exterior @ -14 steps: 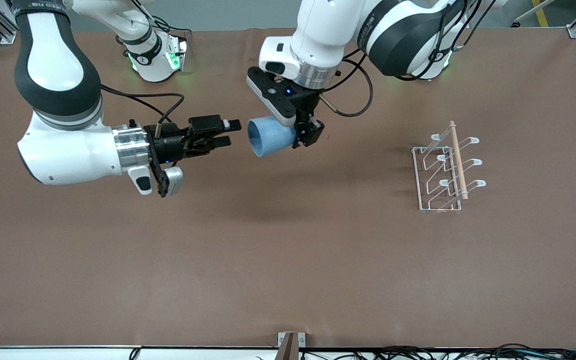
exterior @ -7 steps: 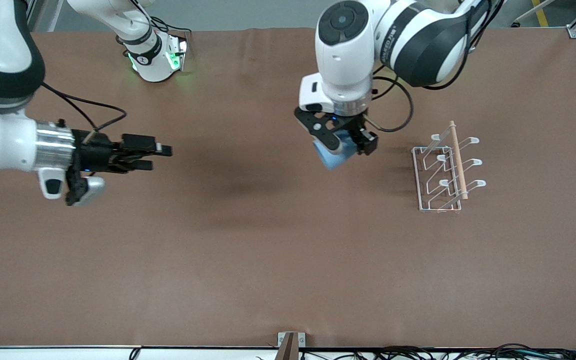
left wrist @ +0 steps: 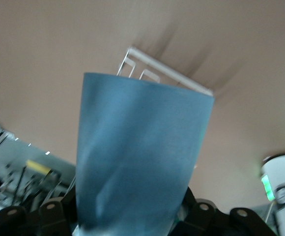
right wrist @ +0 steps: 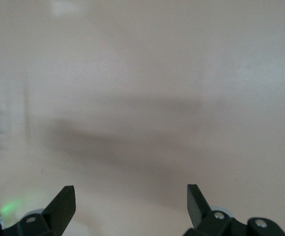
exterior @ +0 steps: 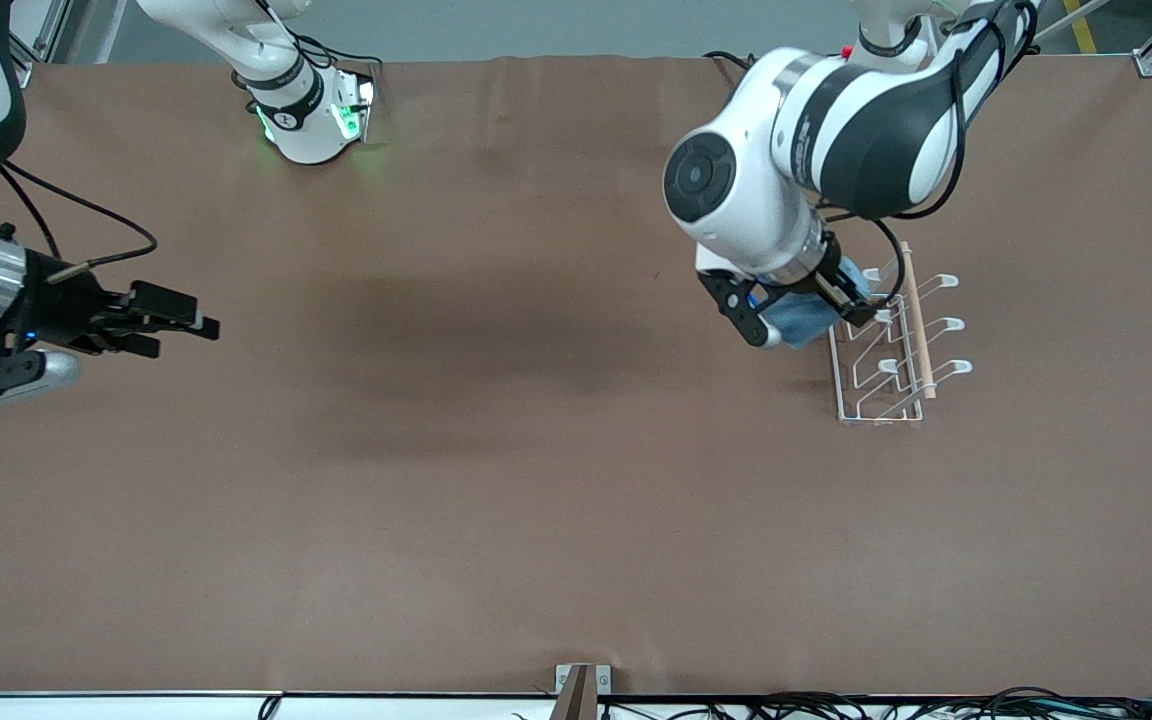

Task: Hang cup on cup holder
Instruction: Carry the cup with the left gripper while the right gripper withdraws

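Brown table (exterior: 496, 480): one cup (exterior: 802, 318) (left gripper (exterior: 804, 312) clamps it), one cup holder (exterior: 886, 345), right gripper (exterior: 176, 325) wide.

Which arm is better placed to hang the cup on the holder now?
The left. Its gripper already holds the cup right at the cup holder. The right gripper hangs open and empty over the table at the right arm's end.
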Tool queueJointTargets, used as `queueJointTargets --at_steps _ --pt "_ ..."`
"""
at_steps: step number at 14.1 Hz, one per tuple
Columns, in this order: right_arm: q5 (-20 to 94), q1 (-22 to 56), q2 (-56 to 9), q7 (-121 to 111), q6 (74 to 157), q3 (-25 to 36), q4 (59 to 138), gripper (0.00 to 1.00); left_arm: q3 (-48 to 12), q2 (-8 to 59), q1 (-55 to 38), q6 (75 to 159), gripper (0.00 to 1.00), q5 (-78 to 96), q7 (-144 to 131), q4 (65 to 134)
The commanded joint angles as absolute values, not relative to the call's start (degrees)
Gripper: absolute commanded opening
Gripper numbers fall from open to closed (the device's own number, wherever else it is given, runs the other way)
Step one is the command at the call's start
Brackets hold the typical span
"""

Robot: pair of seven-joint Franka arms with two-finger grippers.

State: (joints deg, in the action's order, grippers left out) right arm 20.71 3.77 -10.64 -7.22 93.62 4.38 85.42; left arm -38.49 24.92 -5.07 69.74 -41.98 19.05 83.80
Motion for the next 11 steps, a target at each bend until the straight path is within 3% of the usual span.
queueJointTargets --at_steps 1,5,8,11 --pt "18.0 1.8 -10.4 -7.6 93.4 3.7 82.1 1.00 -38.8 25.6 -1.8 68.9 0.18 -48.1 26.5 86.1" --pt "15.1 -1.1 -11.2 -8.4 93.7 3.8 80.4 1.00 -38.8 29.9 -1.6 64.5 0.19 -57.0 33.2 86.3" --pt "3.8 -0.3 -10.9 -7.0 96.9 3.4 80.7 1.00 -38.8 34.4 -3.0 60.0 0.19 -64.0 33.2 87.4" --pt "3.2 -0.2 -8.9 -4.9 94.3 3.3 82.0 1.00 -38.8 38.7 -4.7 55.5 0.19 -70.3 33.1 88.1"
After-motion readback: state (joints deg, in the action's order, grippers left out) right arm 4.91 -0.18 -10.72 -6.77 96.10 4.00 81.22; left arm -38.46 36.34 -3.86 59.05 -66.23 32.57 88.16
